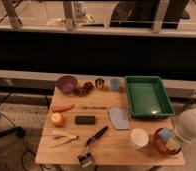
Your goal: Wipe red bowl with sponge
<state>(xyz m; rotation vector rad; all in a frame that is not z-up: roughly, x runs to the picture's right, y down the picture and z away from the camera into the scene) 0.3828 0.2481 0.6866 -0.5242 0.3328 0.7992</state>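
The gripper (170,140) is pressing the sponge (166,136) into the red bowl (161,146) directly beneath it; grip state unclear.

The scene was dim and warm-toned, with a dark band behind the desk (66,150) and a brighter strip of floor along the top edge. The whole view was soft and blurred, so small items had fuzzy outlines and cast only faint shadows. The gripper (167,141), low at the right over the red bowl (160,146) with the sponge (165,135), looked smeared, the pale arm (191,126) above it washed out.
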